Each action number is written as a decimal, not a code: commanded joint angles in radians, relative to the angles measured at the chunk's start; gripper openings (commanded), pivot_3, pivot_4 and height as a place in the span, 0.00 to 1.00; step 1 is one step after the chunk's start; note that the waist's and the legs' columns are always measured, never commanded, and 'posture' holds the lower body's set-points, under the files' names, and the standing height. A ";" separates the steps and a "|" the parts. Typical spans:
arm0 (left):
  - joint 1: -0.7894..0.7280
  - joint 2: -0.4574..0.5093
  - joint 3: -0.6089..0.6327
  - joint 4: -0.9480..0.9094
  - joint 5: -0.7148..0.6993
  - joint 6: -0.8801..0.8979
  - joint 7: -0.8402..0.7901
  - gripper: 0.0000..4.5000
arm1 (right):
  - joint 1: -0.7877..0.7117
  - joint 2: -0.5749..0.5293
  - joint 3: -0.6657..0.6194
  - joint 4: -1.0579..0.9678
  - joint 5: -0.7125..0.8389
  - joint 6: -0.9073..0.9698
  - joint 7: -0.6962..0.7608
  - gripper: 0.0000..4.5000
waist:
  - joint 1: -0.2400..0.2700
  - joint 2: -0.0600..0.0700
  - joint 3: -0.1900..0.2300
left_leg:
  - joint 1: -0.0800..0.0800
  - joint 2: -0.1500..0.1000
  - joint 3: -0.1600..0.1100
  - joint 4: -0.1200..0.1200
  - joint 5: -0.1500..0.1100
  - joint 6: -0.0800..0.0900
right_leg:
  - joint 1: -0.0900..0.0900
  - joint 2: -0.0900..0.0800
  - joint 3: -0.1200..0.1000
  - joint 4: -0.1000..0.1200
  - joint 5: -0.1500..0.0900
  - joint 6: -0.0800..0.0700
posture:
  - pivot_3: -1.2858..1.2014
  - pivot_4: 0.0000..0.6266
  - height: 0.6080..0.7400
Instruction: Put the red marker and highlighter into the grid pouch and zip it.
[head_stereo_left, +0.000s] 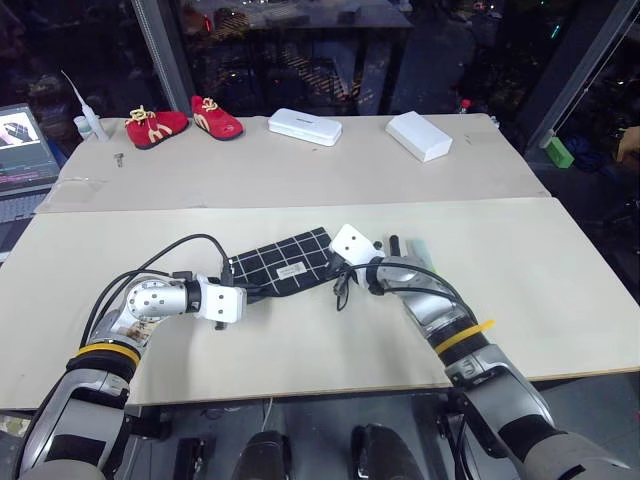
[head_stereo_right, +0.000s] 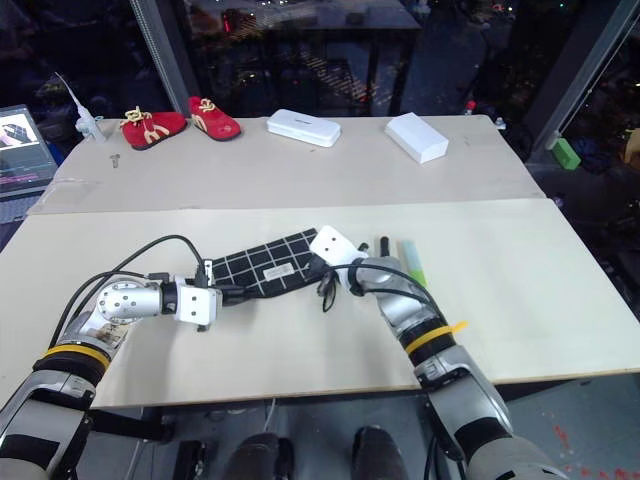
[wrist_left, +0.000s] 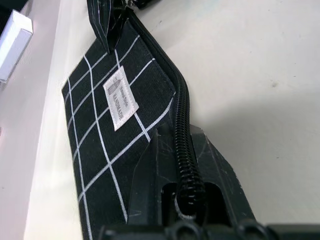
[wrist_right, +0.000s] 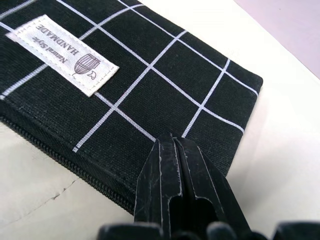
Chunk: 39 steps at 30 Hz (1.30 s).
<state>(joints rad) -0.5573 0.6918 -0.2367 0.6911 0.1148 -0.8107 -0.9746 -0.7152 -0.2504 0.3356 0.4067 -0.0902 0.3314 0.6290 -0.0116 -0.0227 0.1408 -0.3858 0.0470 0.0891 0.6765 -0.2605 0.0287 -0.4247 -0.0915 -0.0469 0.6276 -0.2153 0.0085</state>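
Grid pouch (head_stereo_left: 285, 262), one only, lies flat on the tabletop (head_stereo_left: 560, 300) between two grippers. One red marker (head_stereo_right: 383, 245) and one pale green highlighter (head_stereo_right: 411, 258) lie side by side just beyond its right end. Left gripper (wrist_left: 186, 200), reaching in low from the left, has its jaws clamped on the pouch's zip end. Right gripper (wrist_right: 175, 165), angled down leftward, presses together-looking jaws on the pouch's far end. Two white boxes (head_stereo_left: 304, 126) sit well behind.
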 joint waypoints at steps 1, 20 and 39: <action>0.009 -0.011 0.035 -0.075 -0.082 0.093 -0.016 0.00 | 0.043 0.007 -0.070 -0.118 0.148 0.158 0.124 0.25 | 0.000 0.000 0.000 | 0.000 0.000 0.000 0.000 0.000 0.000 | 0.000 0.000 0.000 0.000 0.000 0.000 | 0.52 0.24 1.00; 0.227 -0.079 0.188 -0.586 -0.236 0.691 0.154 0.00 | 0.046 -0.150 -0.355 -0.458 0.464 0.506 0.091 0.79 | -0.005 0.001 0.001 | -0.002 0.000 -0.006 -0.001 -0.001 0.001 | -0.003 0.001 0.001 -0.001 0.001 0.000 | 0.52 0.24 1.00; 0.266 -0.108 0.190 -0.650 -0.230 0.732 0.188 0.00 | -0.105 -0.029 -0.237 0.036 0.284 0.224 0.030 0.79 | -0.004 0.001 0.001 | -0.003 -0.001 -0.004 -0.001 -0.001 0.001 | -0.005 0.001 0.002 -0.002 0.001 0.000 | 0.52 0.24 1.00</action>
<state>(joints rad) -0.2936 0.5842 -0.0556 0.0744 -0.1170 -0.0650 -0.7953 -0.7873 -0.2818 0.1060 0.4313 0.2072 0.5995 0.6645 -0.0152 -0.0214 0.1423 -0.3892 0.0462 0.0853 0.6749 -0.2616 0.0298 -0.4292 -0.0905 -0.0445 0.6254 -0.2143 0.0087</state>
